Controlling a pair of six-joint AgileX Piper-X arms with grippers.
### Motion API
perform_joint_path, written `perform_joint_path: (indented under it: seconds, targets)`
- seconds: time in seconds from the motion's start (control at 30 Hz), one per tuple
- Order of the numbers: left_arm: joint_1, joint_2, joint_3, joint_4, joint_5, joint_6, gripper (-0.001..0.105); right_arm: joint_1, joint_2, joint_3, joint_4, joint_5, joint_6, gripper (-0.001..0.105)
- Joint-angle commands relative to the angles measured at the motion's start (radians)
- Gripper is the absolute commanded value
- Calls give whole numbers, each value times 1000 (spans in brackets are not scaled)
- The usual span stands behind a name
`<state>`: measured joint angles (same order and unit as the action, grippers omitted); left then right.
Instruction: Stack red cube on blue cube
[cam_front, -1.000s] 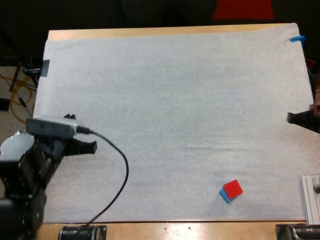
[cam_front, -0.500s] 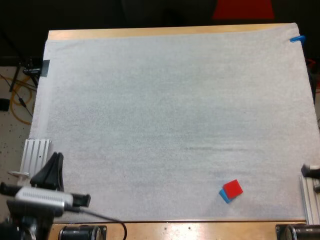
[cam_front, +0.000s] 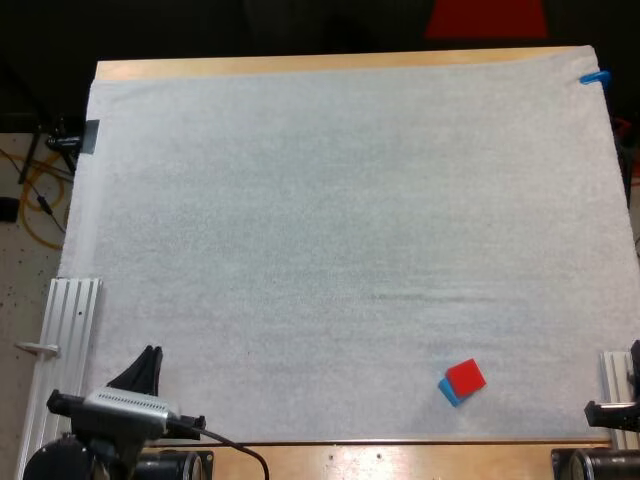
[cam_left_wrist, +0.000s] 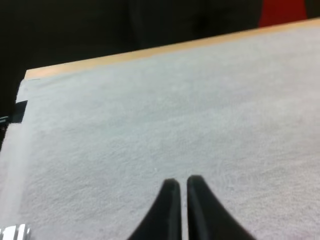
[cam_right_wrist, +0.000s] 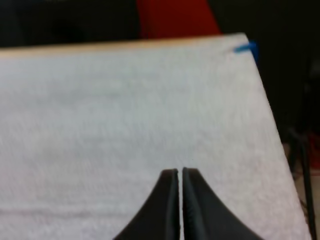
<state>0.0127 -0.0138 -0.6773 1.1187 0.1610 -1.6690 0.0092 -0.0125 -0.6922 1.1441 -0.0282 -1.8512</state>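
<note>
You've two cubes by the front right corner of the mat (cam_front: 300, 200): one red cube (cam_front: 466, 375) atop one blue cube (cam_front: 448, 393). Your left gripper (cam_left_wrist: 179, 182) and right gripper (cam_right_wrist: 180, 172) are both closed, empty.

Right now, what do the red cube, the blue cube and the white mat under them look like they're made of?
Red cube: flat, even colour with crisp edges and no glare, so probably matte plastic or painted wood; I can't tell which. Blue cube, mostly hidden by it: same look. White mat: fine speckled grain and a faint soft crease, likely thin foam or a felt-like fabric.
</note>
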Motion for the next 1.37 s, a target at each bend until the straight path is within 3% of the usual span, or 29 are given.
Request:
perform_joint_path:
  seconds: [0.0, 0.23, 0.43, 1.33]
  targets:
    - [-1, -141, 9, -21, 1, 2, 0, -6, -36, 9, -18, -8, -20, 0]
    - [-1, -138, 71, -81, -35, 2, 0, -6, -41, 90, -116, -13, -7, 0]
    - [-1, -138, 153, -82, -35, -2, 0, -6, -39, 167, -112, -21, -3, 0]
    - [-1, -138, 162, -100, -38, -2, 0, -6, -38, 174, -131, -19, 24, 0]
